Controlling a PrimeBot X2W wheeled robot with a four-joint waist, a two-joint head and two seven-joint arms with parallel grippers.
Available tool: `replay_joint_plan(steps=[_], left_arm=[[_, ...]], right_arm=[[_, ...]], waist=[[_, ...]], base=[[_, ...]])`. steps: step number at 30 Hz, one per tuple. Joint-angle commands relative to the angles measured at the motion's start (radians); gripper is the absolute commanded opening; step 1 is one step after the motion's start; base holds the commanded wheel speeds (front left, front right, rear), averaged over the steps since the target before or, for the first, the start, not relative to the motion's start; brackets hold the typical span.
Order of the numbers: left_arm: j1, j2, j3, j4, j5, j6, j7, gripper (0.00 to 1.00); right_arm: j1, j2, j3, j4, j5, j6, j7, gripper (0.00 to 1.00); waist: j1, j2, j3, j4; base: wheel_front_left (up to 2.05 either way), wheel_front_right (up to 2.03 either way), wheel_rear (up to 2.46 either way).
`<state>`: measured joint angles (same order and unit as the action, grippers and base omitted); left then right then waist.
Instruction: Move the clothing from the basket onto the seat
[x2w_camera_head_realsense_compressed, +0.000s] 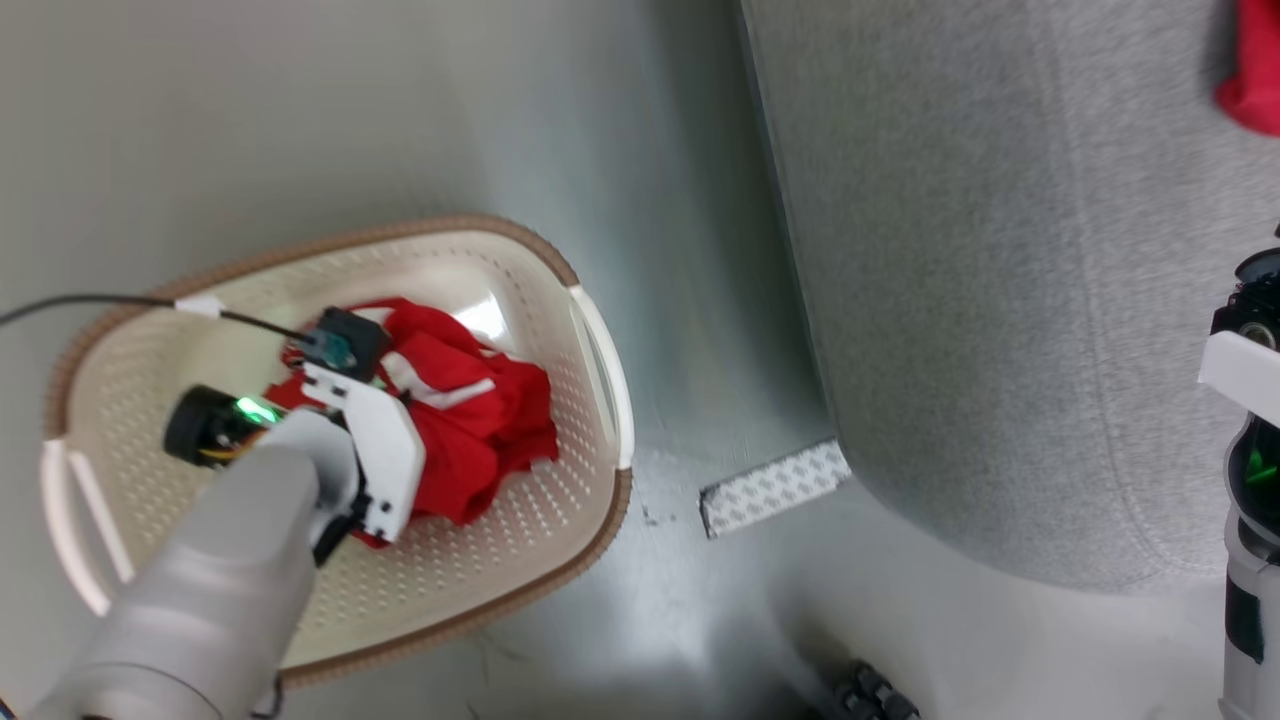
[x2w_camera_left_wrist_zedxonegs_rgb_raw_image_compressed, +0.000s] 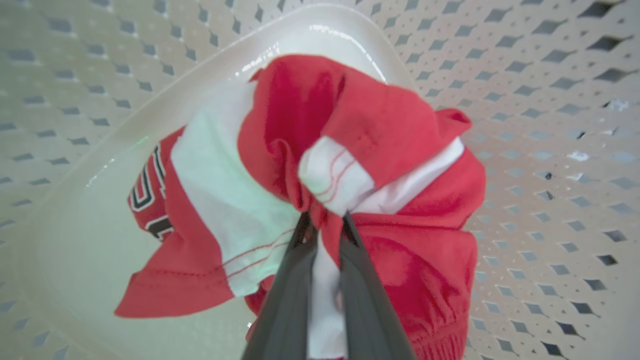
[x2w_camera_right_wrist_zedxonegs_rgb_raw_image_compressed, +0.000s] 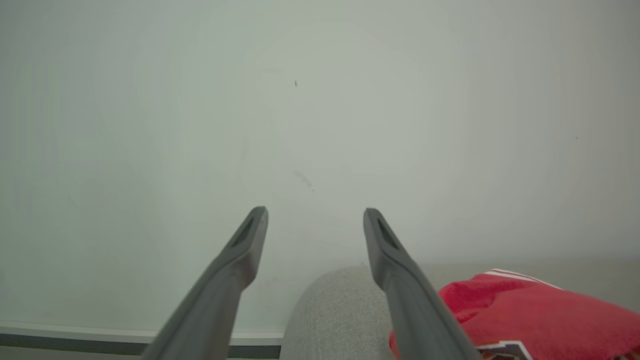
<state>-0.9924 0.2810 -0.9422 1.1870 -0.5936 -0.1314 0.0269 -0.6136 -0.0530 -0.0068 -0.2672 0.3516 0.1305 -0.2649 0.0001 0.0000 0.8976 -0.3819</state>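
Observation:
Red clothing (x2w_camera_head_realsense_compressed: 478, 415) with white stripes lies bunched inside the cream perforated basket (x2w_camera_head_realsense_compressed: 590, 520) on the floor at the left. My left arm reaches down into the basket, and in the left wrist view my left gripper (x2w_camera_left_wrist_zedxonegs_rgb_raw_image_compressed: 325, 220) is shut on a fold of the red and white clothing (x2w_camera_left_wrist_zedxonegs_rgb_raw_image_compressed: 380, 130). Black-and-white lettering (x2w_camera_left_wrist_zedxonegs_rgb_raw_image_compressed: 147, 192) shows on one flap. The grey seat (x2w_camera_head_realsense_compressed: 1000, 250) fills the right of the head view, with another red garment (x2w_camera_head_realsense_compressed: 1255, 70) lying on it. My right gripper (x2w_camera_right_wrist_zedxonegs_rgb_raw_image_compressed: 315, 220) stands open above the seat (x2w_camera_right_wrist_zedxonegs_rgb_raw_image_compressed: 335, 310), beside that red garment (x2w_camera_right_wrist_zedxonegs_rgb_raw_image_compressed: 525, 315).
A white patterned strip (x2w_camera_head_realsense_compressed: 775, 487) lies on the pale floor between basket and seat. A black cable (x2w_camera_head_realsense_compressed: 100, 300) crosses the basket's rim at the left. The right arm's body (x2w_camera_head_realsense_compressed: 1250, 450) stands at the right edge. A plain pale wall (x2w_camera_right_wrist_zedxonegs_rgb_raw_image_compressed: 320, 125) faces the right gripper.

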Motion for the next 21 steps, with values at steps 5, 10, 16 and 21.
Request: replay_joint_plan(steps=[5, 10, 16, 21], left_arm=[[0.052, -0.026, -0.025, -0.015, -0.056, 0.002, -0.051, 0.0], [0.094, -0.056, -0.056, -0.036, -0.102, 0.002, -0.112, 0.0], [0.15, -0.096, -0.096, -0.079, -0.163, 0.002, -0.192, 0.0], [0.193, -0.121, -0.123, -0.116, -0.206, 0.002, -0.257, 0.0]], right_arm=[[0.03, 0.003, -0.007, 0.023, -0.027, 0.001, 0.001, 1.0], [0.068, -0.002, -0.017, 0.051, -0.046, 0.001, 0.001, 1.0], [0.126, -0.041, -0.022, 0.099, -0.044, 0.001, 0.001, 1.0], [0.182, -0.076, -0.006, 0.147, -0.032, 0.001, 0.001, 1.0]], waist=[[-0.0001, 0.0, -0.133, 0.04], [-0.0001, 0.0, -0.254, 0.082], [-0.0001, 0.0, -0.418, 0.146], [-0.0001, 0.0, -0.556, 0.199]], base=[[0.0, 0.0, 0.0], [0.0, 0.0, 0.0], [0.0, 0.0, 0.0], [0.0, 0.0, 0.0]])
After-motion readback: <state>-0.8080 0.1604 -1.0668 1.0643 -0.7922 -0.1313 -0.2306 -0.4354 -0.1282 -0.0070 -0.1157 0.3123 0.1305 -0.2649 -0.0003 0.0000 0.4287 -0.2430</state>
